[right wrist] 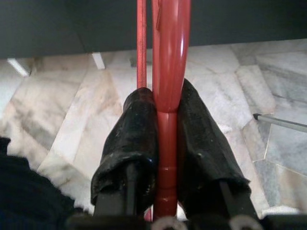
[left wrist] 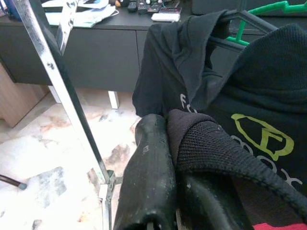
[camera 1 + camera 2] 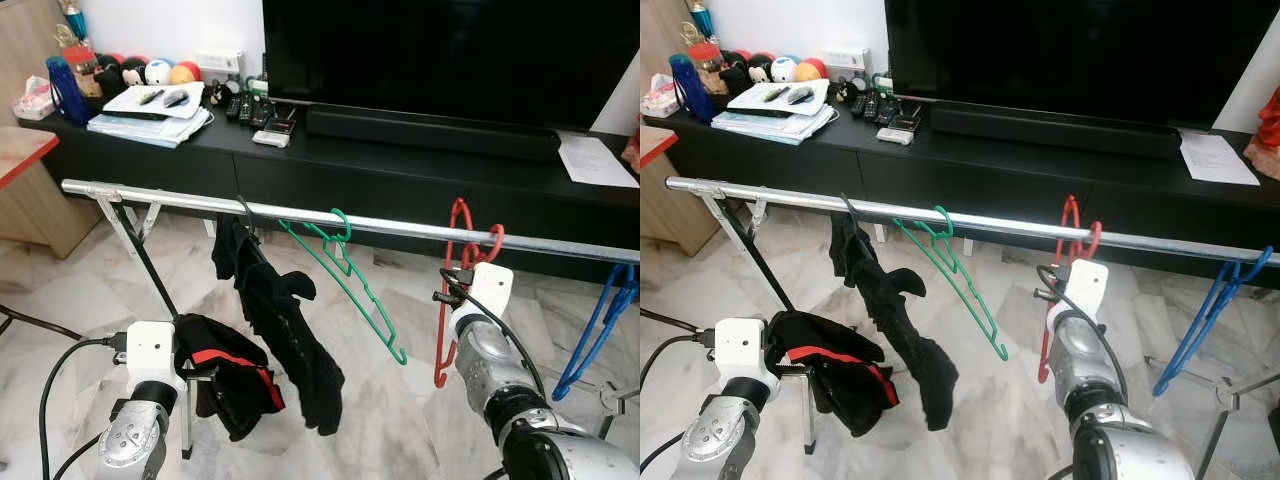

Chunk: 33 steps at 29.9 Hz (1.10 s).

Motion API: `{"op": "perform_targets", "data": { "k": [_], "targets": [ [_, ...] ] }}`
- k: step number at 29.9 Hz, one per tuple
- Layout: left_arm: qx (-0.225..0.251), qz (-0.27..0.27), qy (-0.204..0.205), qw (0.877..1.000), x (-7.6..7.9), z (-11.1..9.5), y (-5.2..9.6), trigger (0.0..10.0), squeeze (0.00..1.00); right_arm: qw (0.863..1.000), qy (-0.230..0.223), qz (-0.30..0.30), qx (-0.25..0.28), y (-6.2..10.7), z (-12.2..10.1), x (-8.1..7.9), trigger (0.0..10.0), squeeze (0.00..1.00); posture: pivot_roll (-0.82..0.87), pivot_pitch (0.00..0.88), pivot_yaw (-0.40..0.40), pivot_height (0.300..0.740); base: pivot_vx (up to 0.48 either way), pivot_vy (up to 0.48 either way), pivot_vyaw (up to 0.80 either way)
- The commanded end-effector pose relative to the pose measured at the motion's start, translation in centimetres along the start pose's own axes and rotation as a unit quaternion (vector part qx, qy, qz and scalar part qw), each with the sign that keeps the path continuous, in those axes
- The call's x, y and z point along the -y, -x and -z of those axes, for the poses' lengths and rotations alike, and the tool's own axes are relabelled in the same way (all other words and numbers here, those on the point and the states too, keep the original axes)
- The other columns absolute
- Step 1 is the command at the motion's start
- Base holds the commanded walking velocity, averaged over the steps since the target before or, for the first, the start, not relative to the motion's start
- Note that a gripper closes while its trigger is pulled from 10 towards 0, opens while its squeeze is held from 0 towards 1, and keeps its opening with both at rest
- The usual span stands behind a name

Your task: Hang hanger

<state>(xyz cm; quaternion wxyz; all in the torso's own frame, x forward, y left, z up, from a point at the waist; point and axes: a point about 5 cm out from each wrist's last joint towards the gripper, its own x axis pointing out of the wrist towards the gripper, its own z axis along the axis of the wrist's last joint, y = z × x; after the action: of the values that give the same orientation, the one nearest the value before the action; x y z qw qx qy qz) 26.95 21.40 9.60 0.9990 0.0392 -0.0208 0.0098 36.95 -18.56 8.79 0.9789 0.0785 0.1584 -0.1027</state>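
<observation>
TV cabinet [image 3: 400, 165]: you're facing it, black, running along the wall behind the rail, TV on top.
Rail [image 3: 200, 203]: silver bar crossing the view from your left edge to your right edge.
Black garment [image 3: 290, 330]: hanging on a black hanger on the rail's left half, draping low.
Green hanger [image 3: 350, 275]: hooked near the rail's middle, tilting down to your right.
Blue hanger [image 3: 600, 325]: hooked at the rail's right end.
Red hanger [image 3: 455, 270]: hook sitting over the rail, right of middle.
Right gripper [image 1: 167, 143]: you're clamping the red hanger's shaft between both fingers.
Left gripper [image 2: 180, 158]: you're pinching a fold of black fabric, low near the rail's left end.
</observation>
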Motion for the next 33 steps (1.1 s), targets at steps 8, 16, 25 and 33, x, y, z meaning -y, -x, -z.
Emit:
{"op": "perform_targets", "data": {
  "k": [8,16,25,33],
  "targets": [
    [0.006,0.002,-0.003,1.0,0.0,-0.6,0.0,10.0,0.0,0.999,0.017,-0.02,-0.022,-0.1,0.0,-0.6,10.0,0.0,0.07,0.152,-0.024,0.74,0.0,0.0,0.0],
    [0.006,0.003,-0.002,1.0,0.1,-0.5,0.0,10.0,0.0,0.999,0.011,-0.023,-0.029,0.0,0.7,-0.4,10.0,1.0,0.07,0.152,-0.027,0.74,0.0,0.0,0.0],
    [0.005,0.002,-0.001,1.0,0.2,-0.5,0.0,10.0,0.0,0.999,0.009,-0.029,-0.022,0.1,0.8,-0.4,10.0,0.0,0.07,0.152,-0.028,0.74,0.0,0.0,0.0],
    [0.005,0.002,0.001,1.0,0.3,-0.4,0.0,10.0,0.0,0.999,-0.006,-0.038,0.011,0.2,0.5,-0.4,10.0,1.0,0.07,0.152,-0.029,0.74,0.0,0.0,0.0]
  ]
}}
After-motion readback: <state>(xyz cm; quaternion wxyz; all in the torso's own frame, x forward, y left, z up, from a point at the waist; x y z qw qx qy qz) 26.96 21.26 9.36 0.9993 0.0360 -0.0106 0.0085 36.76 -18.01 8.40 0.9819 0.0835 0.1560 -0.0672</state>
